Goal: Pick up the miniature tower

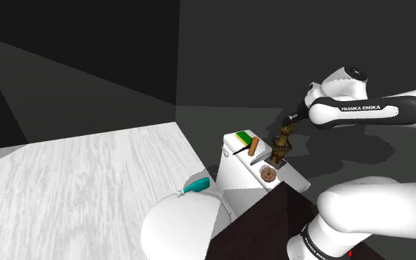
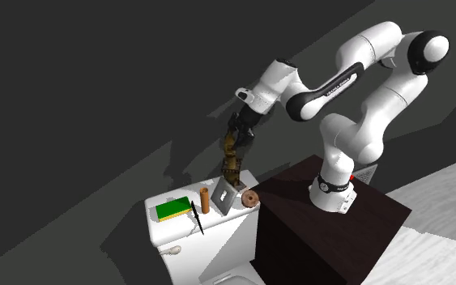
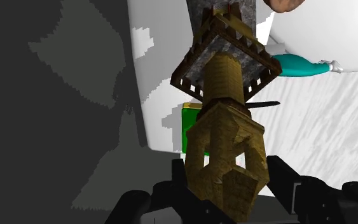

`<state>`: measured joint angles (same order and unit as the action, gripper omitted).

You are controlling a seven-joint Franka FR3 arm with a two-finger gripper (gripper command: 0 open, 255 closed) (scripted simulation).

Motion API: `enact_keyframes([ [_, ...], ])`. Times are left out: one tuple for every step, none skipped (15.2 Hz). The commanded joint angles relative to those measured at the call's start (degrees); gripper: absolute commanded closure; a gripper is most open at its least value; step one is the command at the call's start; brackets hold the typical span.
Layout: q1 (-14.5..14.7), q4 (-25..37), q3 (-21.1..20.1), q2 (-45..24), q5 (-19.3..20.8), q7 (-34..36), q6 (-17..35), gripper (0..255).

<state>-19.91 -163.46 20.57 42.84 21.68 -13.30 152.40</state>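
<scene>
The end effector clasps the upper end of the miniature tower between its fingers. The tower is ochre, stone-like, with an open arched top, a round shaft, a dark brown toothed gallery and a grey square base. It stands over the toilet tank, above the lid; whether its base touches the lid cannot be told. A green sponge lies on the tank's lid.
</scene>
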Motion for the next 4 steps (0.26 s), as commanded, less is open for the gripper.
enact_keyframes([
  [0.27, 0.96, -0.29, 1.16, -0.44, -0.16, -2.07, 255],
  [0.42, 1.51, -0.44, 1.62, -0.67, -0.23, -3.06, 255],
  [0.44, 1.6, -0.46, 1.68, -0.7, -0.24, -3.21, 255],
  [0.44, 1.59, -0.46, 1.69, -0.71, -0.25, -3.22, 255],
])
